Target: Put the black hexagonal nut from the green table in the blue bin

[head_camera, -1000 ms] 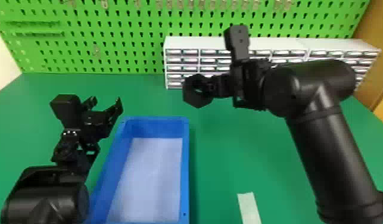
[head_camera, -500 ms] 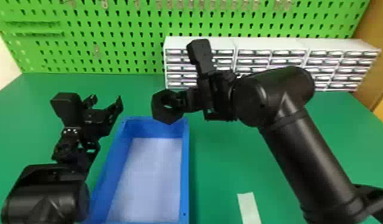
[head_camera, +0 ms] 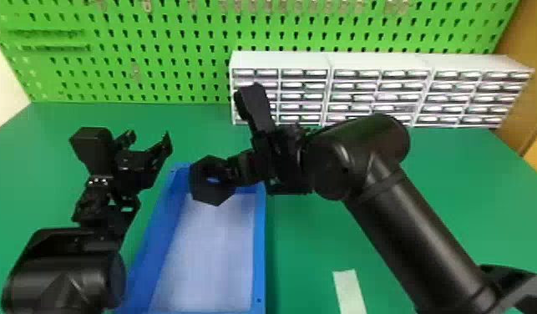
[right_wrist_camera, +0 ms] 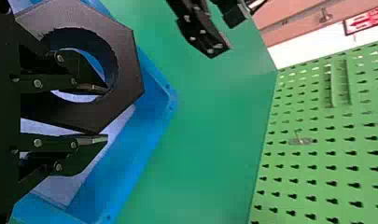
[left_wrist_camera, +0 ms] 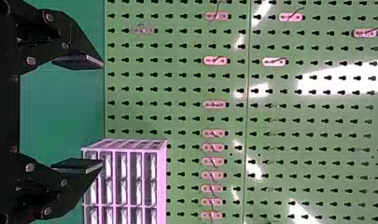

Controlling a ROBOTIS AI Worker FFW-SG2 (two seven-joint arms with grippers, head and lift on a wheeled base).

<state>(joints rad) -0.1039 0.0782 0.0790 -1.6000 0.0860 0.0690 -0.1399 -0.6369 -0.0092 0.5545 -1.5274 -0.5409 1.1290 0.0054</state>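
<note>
Black hexagonal nut (head_camera: 202,191), round-holed: hanging over blue rectangular bin (head_camera: 259,259), twelve-o'clock end; right flat black fingers (head_camera: 243,166) clasping the nut, left fingers (head_camera: 165,146) gaping. Green counter (head_camera: 313,242): carrying bin. Perforated green pegboard (head_camera: 188,35): standing at twelve o'clock.

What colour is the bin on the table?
Blue; the bin shows best in the head view.

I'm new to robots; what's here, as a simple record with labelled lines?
Black hexagonal nut: held above the far part of the blue bin
Right gripper: gripping the nut, one finger through its hole
Left gripper: open, empty, left of the bin
Surface: green table
Behind: white drawer cabinets, green pegboard
</note>
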